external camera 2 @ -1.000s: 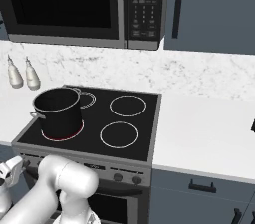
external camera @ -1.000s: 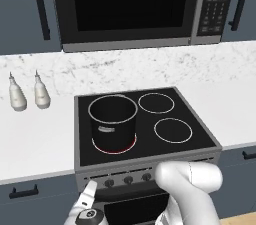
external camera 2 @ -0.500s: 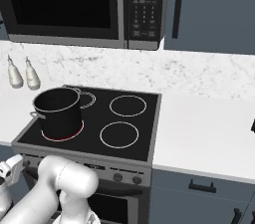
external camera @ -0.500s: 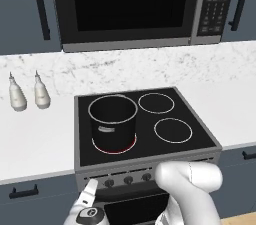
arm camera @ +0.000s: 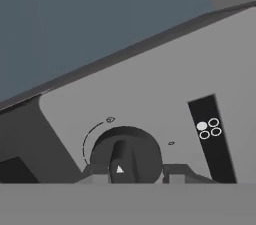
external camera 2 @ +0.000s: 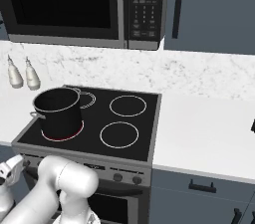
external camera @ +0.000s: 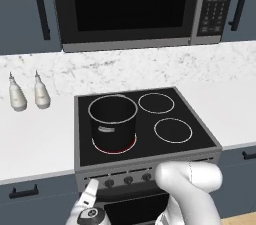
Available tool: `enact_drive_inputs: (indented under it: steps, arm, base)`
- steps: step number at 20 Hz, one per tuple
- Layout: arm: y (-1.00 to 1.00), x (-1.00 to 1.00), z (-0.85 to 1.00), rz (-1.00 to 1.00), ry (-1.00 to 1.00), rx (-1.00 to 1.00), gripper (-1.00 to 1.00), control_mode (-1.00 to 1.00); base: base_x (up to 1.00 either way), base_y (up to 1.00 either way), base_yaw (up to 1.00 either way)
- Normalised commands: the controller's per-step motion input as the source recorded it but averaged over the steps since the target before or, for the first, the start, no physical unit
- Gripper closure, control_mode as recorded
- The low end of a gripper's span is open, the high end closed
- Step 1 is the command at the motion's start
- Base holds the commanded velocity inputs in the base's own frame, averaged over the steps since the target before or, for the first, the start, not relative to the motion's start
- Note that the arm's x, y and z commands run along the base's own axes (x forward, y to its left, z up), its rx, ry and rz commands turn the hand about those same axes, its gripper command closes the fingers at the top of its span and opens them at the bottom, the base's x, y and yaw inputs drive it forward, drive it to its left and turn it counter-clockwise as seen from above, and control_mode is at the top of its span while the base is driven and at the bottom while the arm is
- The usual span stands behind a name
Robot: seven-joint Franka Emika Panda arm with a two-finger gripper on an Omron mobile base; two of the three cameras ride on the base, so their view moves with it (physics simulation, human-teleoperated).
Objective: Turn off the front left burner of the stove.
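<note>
Hand view: knob (arm camera: pixel 125 156) low centre, white triangle mark; four-circle icon, one filled, at right.
Front left burner (external camera: pixel 115 144): red glow under pot (external camera: pixel 113 121).
End effector (arm camera: pixel 134 175): fingertips straddle knob; grip unclear.
Writing: none legible.

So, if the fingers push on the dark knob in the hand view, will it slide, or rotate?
The knob probably rotates in place: it sits flat on the stove front panel, with an arc mark around it. It looks rigid. Its raised centre ridge should offer the fingers grip, so slipping seems unlikely.
</note>
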Motion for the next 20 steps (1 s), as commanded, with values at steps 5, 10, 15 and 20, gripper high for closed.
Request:
enact_drive_inputs:
  steps: [5, 10, 15, 20]
  arm:
    - [0.0, 0.06, -0.02, 0.0, -0.08, 0.11, 1.0, -1.0]
    - [0.0, 0.1, 0.0, 0.0, -0.02, 0.29, 1.0, -1.0]
    - [0.0, 0.02, 0.0, -0.01, 0.0, 0.39, 1.0, -1.0]
    - [0.0, 0.0, 0.0, -0.01, -0.05, 0.39, 1.0, -1.0]
  base:
    - [0.0, 0.0, 0.0]
    - [0.0, 0.0, 0.0]
    - [0.0, 0.0, 0.0]
    - [0.0, 0.0, 0.0]
